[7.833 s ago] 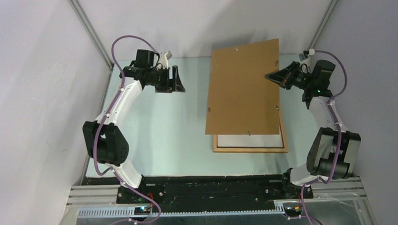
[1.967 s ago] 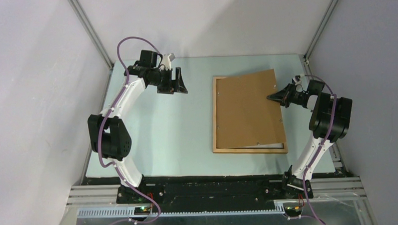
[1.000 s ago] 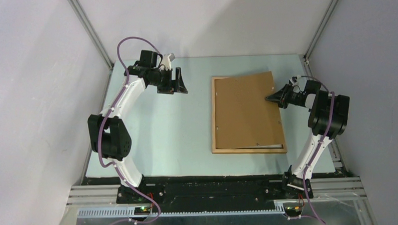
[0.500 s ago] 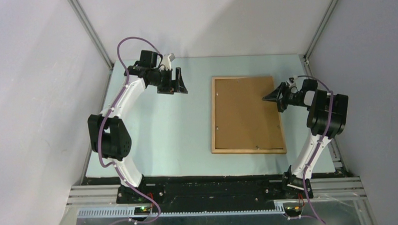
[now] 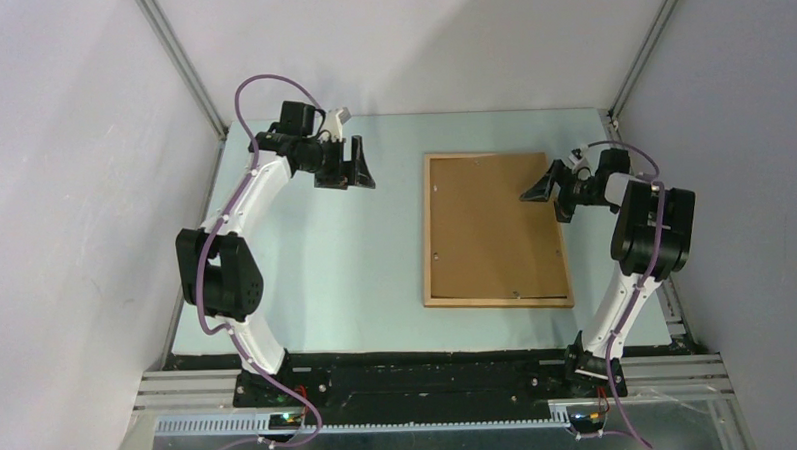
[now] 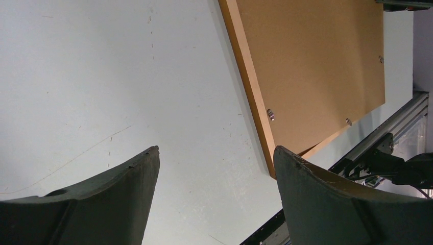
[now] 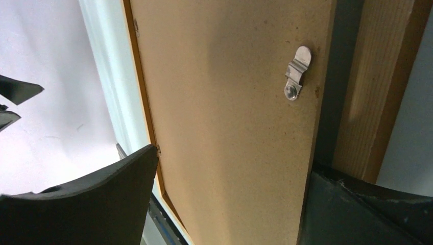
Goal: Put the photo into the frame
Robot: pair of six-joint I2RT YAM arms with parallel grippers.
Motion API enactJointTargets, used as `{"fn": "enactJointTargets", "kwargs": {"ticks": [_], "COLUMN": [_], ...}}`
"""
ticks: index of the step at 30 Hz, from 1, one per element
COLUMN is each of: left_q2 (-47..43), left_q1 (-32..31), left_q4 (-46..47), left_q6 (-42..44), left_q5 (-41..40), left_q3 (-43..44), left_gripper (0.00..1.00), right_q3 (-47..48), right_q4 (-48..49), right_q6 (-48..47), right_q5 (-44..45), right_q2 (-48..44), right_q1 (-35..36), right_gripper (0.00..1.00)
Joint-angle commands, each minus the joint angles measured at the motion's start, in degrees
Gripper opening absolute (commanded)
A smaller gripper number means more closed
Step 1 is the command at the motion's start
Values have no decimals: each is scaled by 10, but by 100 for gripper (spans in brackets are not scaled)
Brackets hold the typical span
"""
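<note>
The light-wood frame (image 5: pixel 427 239) lies flat on the table right of centre, with the plain brown backing board (image 5: pixel 490 227) tilted over it, its right edge still raised. No photo shows in any view. My right gripper (image 5: pixel 544 198) hovers open over the frame's right edge, with the board's raised right edge between its fingers. The right wrist view looks down on the board (image 7: pixel 230 97) and the frame's moulding (image 7: pixel 378 87) between the spread fingers of that gripper (image 7: pixel 232 163). My left gripper (image 5: pixel 356 172) stays open and empty at the back left, away from the frame (image 6: pixel 253 97); it (image 6: pixel 215 153) points at bare table.
Small metal turn clips (image 7: pixel 297 71) sit along the board's edges. Grey walls close in on both sides and at the back. A black and aluminium rail (image 5: pixel 430 384) carries the arm bases at the near edge.
The board, tilted and held at its right edge a second ago, is now lower over the frame, its right edge still raised. My right gripper has opened and let it go. The left arm is unmoved.
</note>
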Motion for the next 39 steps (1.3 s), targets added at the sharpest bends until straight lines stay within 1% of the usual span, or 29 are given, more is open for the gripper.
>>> {"fn": "enactJointTargets", "kwargs": {"ticks": [1, 9, 15, 21, 32, 39], "left_q2": [-12, -20, -25, -28, -34, -41], "left_q1": [6, 9, 11, 11, 11, 12], "left_q4": [12, 12, 12, 12, 11, 12], "left_q6": [16, 18, 20, 19, 18, 20], "left_q5": [9, 8, 6, 11, 16, 16], "left_q3": [-3, -13, -15, -16, -19, -24], "left_gripper": [86, 86, 86, 86, 86, 86], "right_q3": [26, 35, 35, 41, 42, 42], "right_q4": [-31, -61, -78, -101, -123, -121], "right_q6": [-32, -55, -82, -107, -132, -148], "right_q5": [44, 90, 156, 197, 236, 272], "right_q2": [-31, -57, -85, -100, -101, -100], "right_q1": [7, 20, 33, 40, 59, 86], "right_gripper": [92, 95, 96, 96, 96, 96]}}
